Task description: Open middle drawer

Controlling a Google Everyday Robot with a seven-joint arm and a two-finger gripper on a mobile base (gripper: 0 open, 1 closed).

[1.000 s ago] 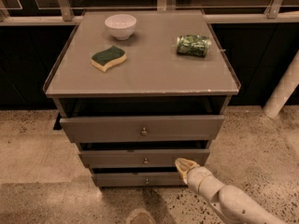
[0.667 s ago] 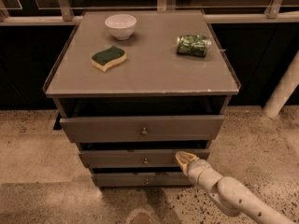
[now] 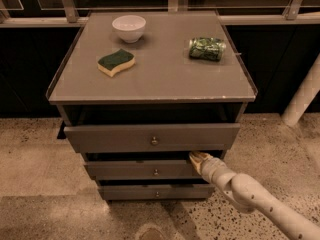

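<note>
The grey cabinet has three drawer fronts, each with a small brass knob. The middle drawer (image 3: 135, 170) is the medium-sized front and juts out a little, with its knob (image 3: 156, 172) at the centre. My gripper (image 3: 198, 158) comes in from the lower right on a white arm (image 3: 250, 196). Its tip is at the top right edge of the middle drawer front, in the dark gap just under the top drawer (image 3: 125, 137). It is well to the right of the knob.
The top drawer is pulled out furthest, and the slim bottom drawer (image 3: 130, 192) sits below. On the cabinet top (image 3: 165, 79) lie a white bowl (image 3: 129, 27), a yellow-green sponge (image 3: 116, 62) and a green can (image 3: 207, 48). A white post (image 3: 302, 96) stands at the right. The floor is speckled.
My gripper has moved forward from the face of the middle drawer to its top right edge. The drawers and the things on top have not moved.
</note>
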